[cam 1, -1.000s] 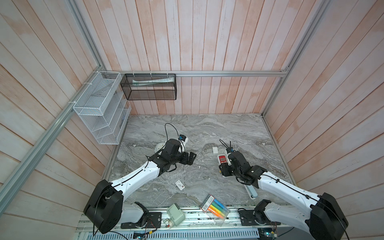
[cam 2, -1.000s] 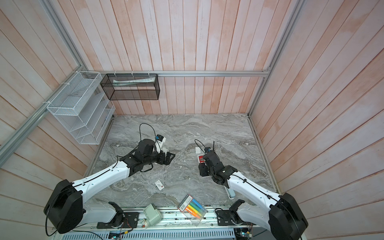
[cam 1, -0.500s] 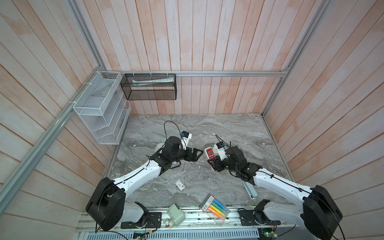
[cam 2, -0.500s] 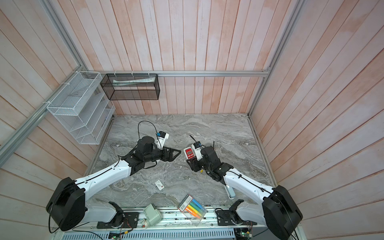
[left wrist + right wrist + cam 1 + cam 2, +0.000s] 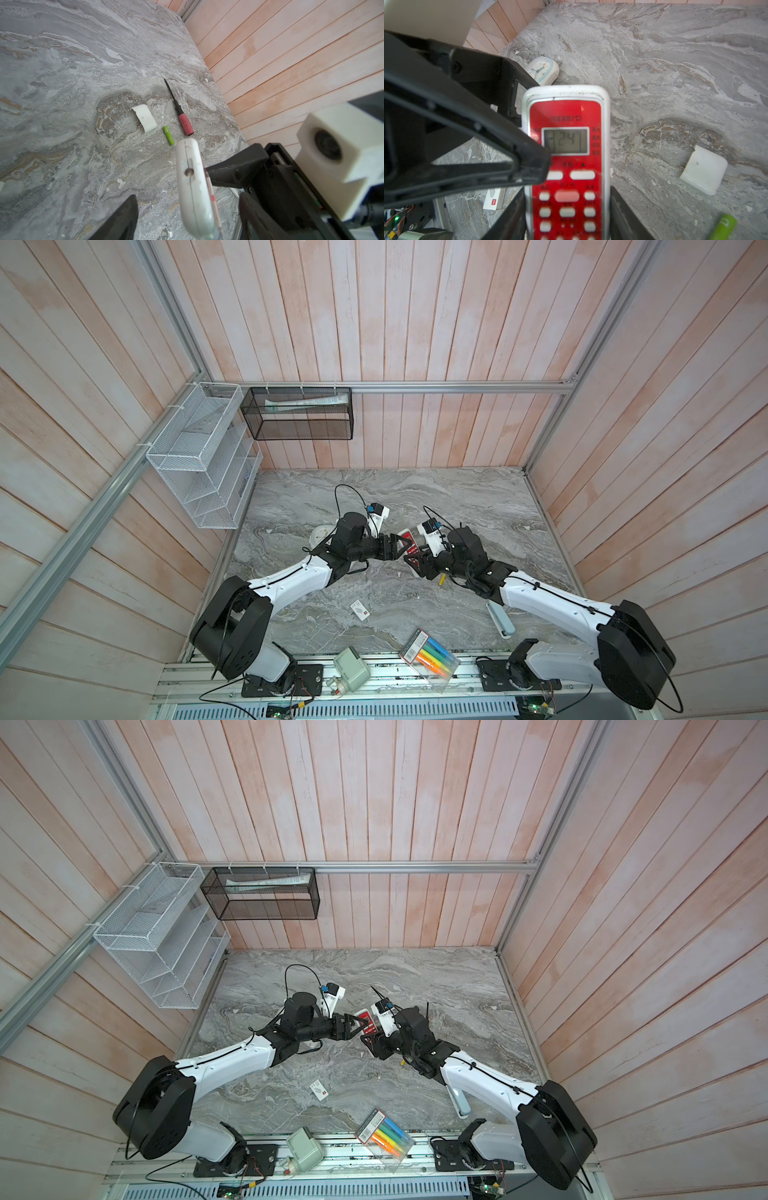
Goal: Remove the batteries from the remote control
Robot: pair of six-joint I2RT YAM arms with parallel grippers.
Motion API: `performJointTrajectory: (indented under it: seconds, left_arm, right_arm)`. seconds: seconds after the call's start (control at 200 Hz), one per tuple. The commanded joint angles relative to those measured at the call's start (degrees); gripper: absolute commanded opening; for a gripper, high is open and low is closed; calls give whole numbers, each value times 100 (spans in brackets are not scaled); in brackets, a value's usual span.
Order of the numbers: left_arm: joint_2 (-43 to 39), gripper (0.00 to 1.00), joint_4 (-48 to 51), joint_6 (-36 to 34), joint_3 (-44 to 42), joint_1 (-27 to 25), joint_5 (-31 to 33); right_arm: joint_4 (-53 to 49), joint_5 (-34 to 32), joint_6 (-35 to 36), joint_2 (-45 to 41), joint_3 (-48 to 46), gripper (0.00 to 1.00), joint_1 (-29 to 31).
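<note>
In the last second the arms have met over mid-tabletop point(image 5: 62, 83). The right tool point(image 5: 568, 193), clamped on the remote point(image 5: 566, 145), has carried it across. The left tool point(image 5: 188, 199) has narrowed around its top end, jaws astride it with gaps showing, not gripping yet. One green battery point(image 5: 168, 135) lies loose beside the cover point(image 5: 144, 120) and screwdriver point(image 5: 182, 118). The display shows digits, so cells probably remain inside, and this looks like bracing to get them out.
</note>
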State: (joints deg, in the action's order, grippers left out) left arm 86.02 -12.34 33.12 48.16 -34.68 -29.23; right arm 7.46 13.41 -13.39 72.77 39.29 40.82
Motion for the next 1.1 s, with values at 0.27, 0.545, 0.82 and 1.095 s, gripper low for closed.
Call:
performJointTrajectory:
  seconds: [0.27,0.545,0.82,1.095]
  left_arm:
    - [135,56,-89,339,312,-4,66]
    - [178,42,54,506,306,22,84]
    - [240,25,-6,675,327,57,-36]
    - [193,16,-48,737,308,72,-91]
  right_arm:
    - [114,-772,296,438,481,34,403]
    - [226,-1107,406,466,492,34,495]
    - [353,-1105,495,509,490,34,514]
    - [420,-1003,548,571,545,37,515]
